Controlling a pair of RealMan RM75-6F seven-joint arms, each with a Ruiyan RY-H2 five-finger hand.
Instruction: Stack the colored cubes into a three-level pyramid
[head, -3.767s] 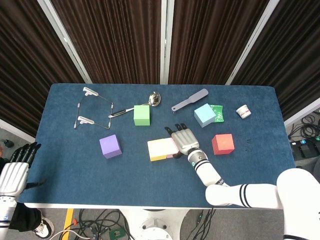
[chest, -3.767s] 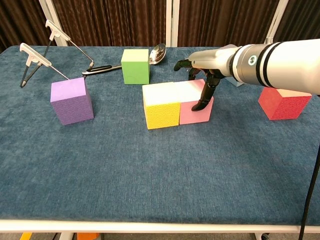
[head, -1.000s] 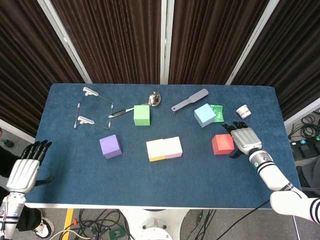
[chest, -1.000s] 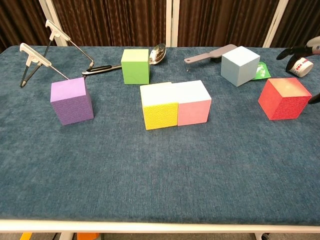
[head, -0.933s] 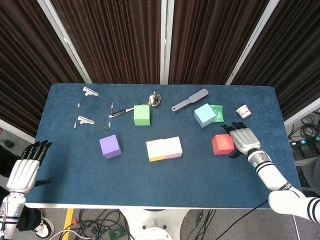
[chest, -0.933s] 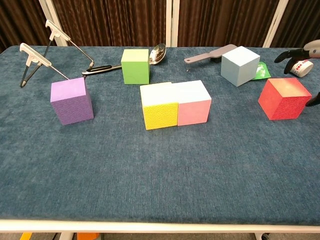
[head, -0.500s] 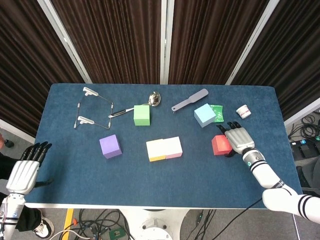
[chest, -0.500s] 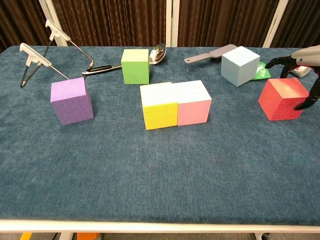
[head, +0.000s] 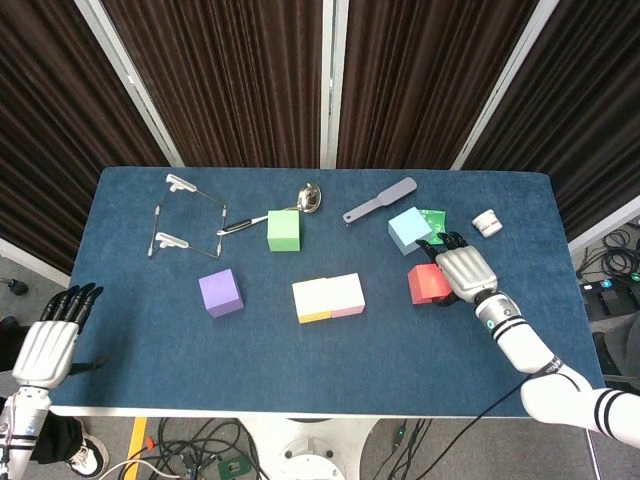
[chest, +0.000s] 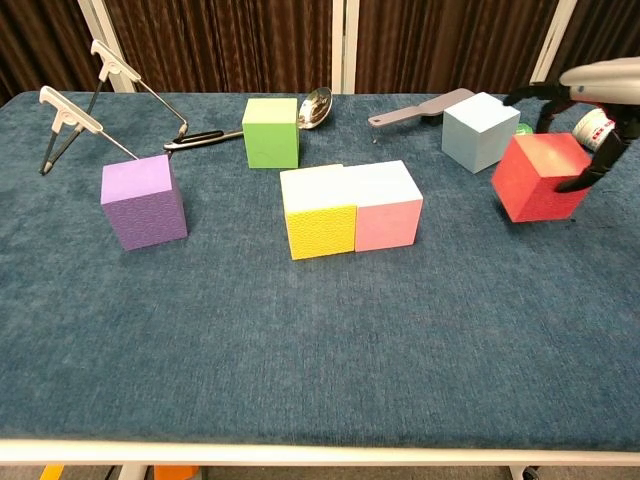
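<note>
The red cube (chest: 538, 177) is held by the right hand (head: 462, 272), with fingers (chest: 525, 97) over its top and far side and the thumb (chest: 598, 158) on its right face. In the chest view the cube looks tilted and lifted a little off the blue table (chest: 300, 340), though whether one edge is touching the cloth cannot be told for sure.

Just behind the hand, a light blue cube (chest: 480, 131) is seen, with a green packet (head: 434, 222) and a small white jar (head: 487, 223) near it. Well to the left of the hand, a yellow cube (chest: 319, 215) and a pink cube (chest: 386, 205) are set side by side, touching. Further left a green cube (chest: 271, 132) and a purple cube (chest: 144, 200) are found, each alone. A spoon (chest: 312, 108), a grey spatula (head: 380, 200) and a wire rack (head: 186, 216) are laid at the back.

The bottom row seems only part made. It is judged that the red cube is being carried toward the pink one, to be the third block of that row. Next, the cube should be brought left, turned flat, and put down snug against the pink cube without the pair being bumped.

The left hand (head: 50, 340) is kept off the table's left edge, with fingers apart and nothing held.
</note>
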